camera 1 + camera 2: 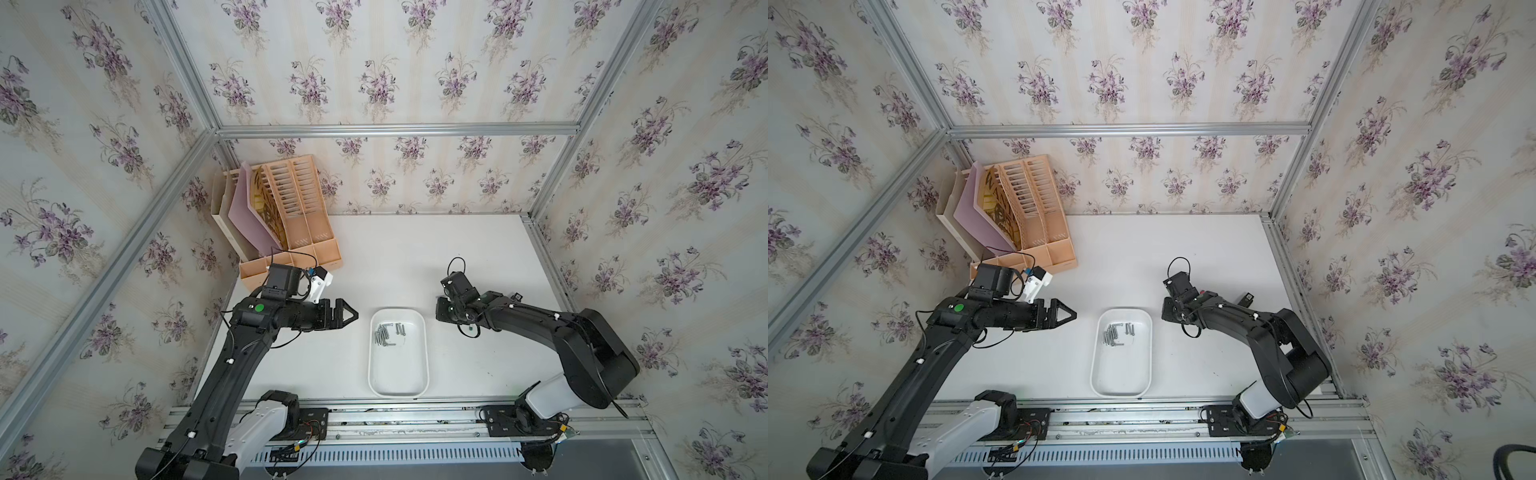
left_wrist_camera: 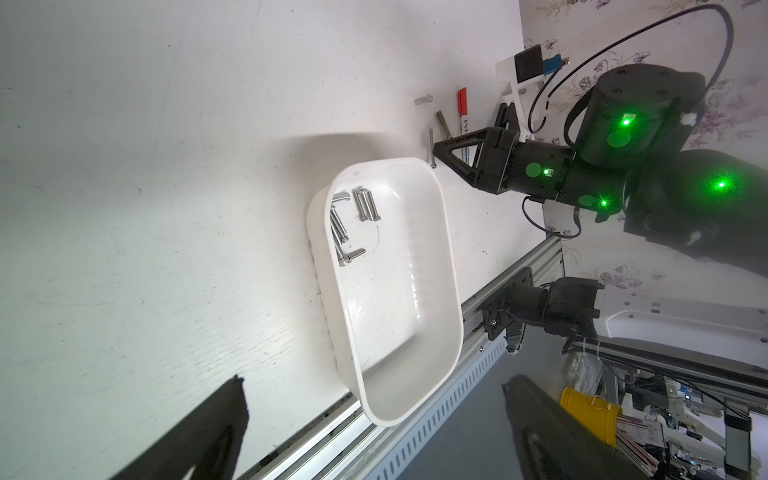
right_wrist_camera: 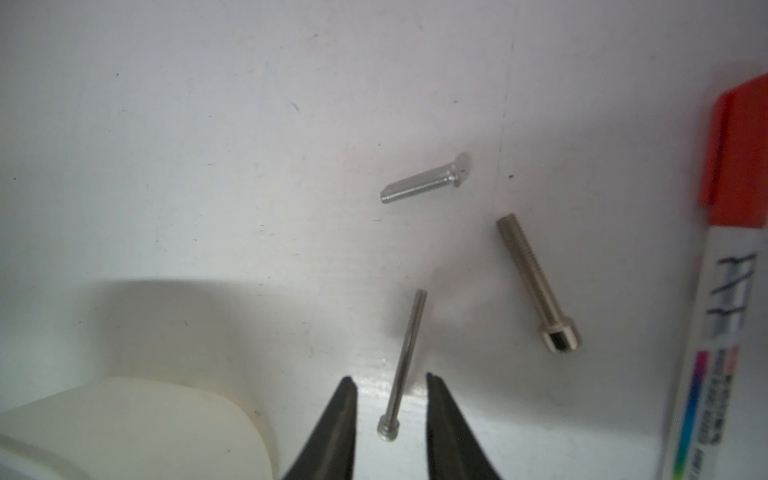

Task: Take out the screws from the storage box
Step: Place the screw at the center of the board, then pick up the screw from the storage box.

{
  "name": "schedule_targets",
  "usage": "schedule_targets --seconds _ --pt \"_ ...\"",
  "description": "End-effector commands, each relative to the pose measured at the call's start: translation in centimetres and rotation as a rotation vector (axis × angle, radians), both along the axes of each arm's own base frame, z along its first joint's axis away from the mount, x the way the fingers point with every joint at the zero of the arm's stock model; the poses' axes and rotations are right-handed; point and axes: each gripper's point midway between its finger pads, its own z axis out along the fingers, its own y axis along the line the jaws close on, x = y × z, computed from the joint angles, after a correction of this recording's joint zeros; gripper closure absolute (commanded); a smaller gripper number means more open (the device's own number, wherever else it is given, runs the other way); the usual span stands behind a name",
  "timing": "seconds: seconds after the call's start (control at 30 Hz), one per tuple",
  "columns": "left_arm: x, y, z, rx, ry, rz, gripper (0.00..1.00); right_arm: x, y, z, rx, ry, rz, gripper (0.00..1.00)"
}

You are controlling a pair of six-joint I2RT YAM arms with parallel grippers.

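Right hand (image 3: 388, 376), jaws apart, astride screw (image 3: 405, 357)

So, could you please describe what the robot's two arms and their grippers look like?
Both arms are black with white base shells. The left arm bears a round green sticker and a white wrist camera mount; the right arm shows green lights. Thin black cables loop at each wrist. The left gripper and right gripper have black, triangular open-frame fingers.

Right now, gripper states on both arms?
Left gripper: open, holding nothing.
Right gripper: open, holding nothing; a thin screw lies on the table between its fingertips.
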Motion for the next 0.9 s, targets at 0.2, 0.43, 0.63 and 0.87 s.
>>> schedule_targets --seconds 0.2,0.43,0.63,0.87 --pt "0.0 -0.1 0.3 -0.002 -0.005 -0.007 0.00 0.5 -0.9 4.7 0.037 -0.157 -0.033 0.27" --pt "-0.4 -0.4 0.5 0.001 -0.022 -0.019 0.01 0.4 -3.0 12.2 0.230 -0.505 -0.145 0.26" --pt "-0.4 -0.4 0.4 0.006 -0.017 -0.022 0.00 -0.9 -2.3 15.9 0.250 -0.623 0.009 0.00" --pt "-0.3 -0.4 0.2 0.012 -0.013 -0.018 0.00 -0.6 1.3 12.7 0.229 -0.439 0.184 0.00"
